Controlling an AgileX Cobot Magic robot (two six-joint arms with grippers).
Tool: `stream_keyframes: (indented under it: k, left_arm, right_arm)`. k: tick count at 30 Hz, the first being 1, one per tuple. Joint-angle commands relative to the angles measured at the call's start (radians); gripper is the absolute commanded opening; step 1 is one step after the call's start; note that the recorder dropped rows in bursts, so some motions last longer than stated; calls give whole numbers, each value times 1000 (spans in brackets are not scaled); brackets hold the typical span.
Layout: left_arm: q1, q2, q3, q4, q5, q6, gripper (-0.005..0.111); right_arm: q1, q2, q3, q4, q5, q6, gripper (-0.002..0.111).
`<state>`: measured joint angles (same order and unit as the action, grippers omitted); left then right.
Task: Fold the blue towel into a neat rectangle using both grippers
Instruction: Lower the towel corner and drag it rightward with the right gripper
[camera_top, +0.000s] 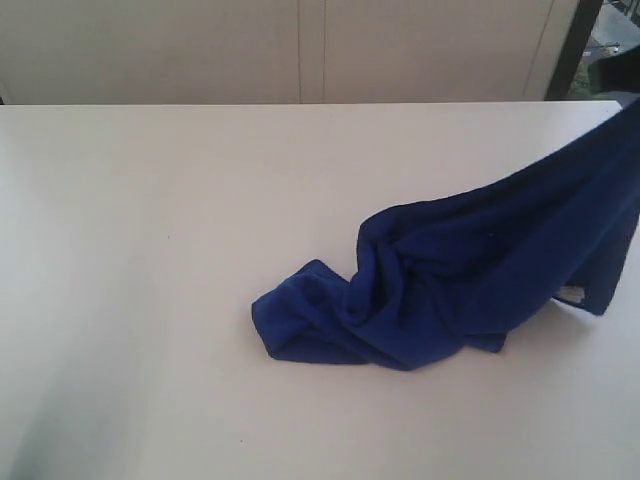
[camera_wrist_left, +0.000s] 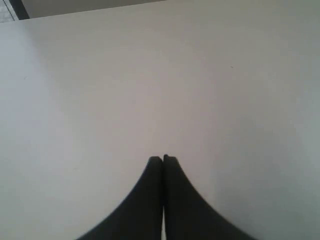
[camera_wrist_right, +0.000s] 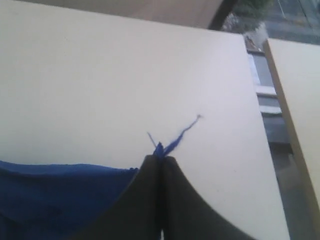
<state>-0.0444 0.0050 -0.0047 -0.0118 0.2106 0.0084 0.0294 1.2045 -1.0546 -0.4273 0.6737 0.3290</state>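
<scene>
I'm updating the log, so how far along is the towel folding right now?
Done: the right hand is shut on a corner of the blue towel, frayed thread poking past its tips, that end raised. In hand: the rest lies bunched on the table. Still to do: every fold; the left hand is shut over bare table, holding nothing.

Left gripper (camera_wrist_left: 163, 159): black fingers (camera_wrist_left: 145, 205) pressed flat together, nothing between them. Right gripper (camera_wrist_right: 160, 158) clamped tight as well, its fingertips (camera_wrist_right: 148, 172) pinching a frayed corner of the blue towel (camera_wrist_right: 50, 195).
</scene>
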Motion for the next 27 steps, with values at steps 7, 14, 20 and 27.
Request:
stream_keyframes:
  k: [7,14,20,27]
  left_arm:
    - [2,-5,5,-26,-72,-8,0]
    - [2,-5,5,-26,-327,-8,0]
    - [2,-5,5,-36,-366,-274,0]
    - [2,116,-79,-66,-211,-515,0]
  right_arm:
    - [-9,2,-2,-62,85,68,0]
    - [-9,8,-2,5,126,64,0]
    - [-9,61,126,101,79,-19,0]
    - [-9,127,161,116,27,-19,0]
